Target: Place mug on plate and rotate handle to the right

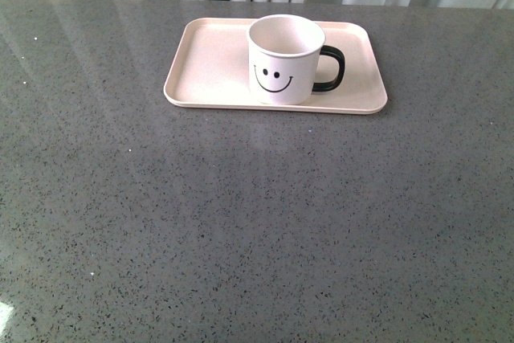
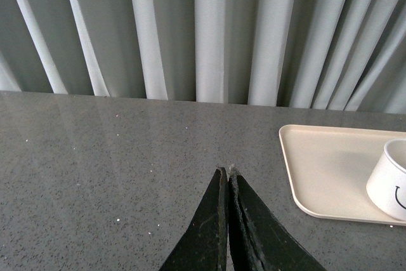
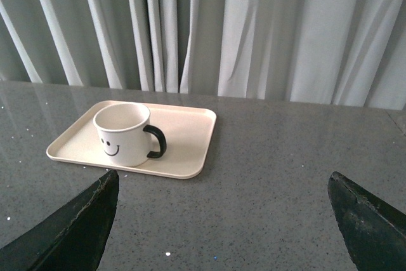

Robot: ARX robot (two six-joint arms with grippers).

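From my seat the smiley-face mug [image 1: 283,60] stands upright on the pale pink plate [image 1: 209,66], about mid-width and close to its near rim; its black handle [image 1: 331,68] points to the robot's right; I judge both placing and turning done, with nothing left but to keep clear. The left gripper [image 2: 227,172] hangs over the grey table [image 1: 241,222] beside the plate, fingers pressed together on nothing; the right gripper [image 3: 222,176] is spread wide, empty, well apart from the mug.

mug [image 2: 388,179] half cropped, plate [image 2: 323,169] corner cropped
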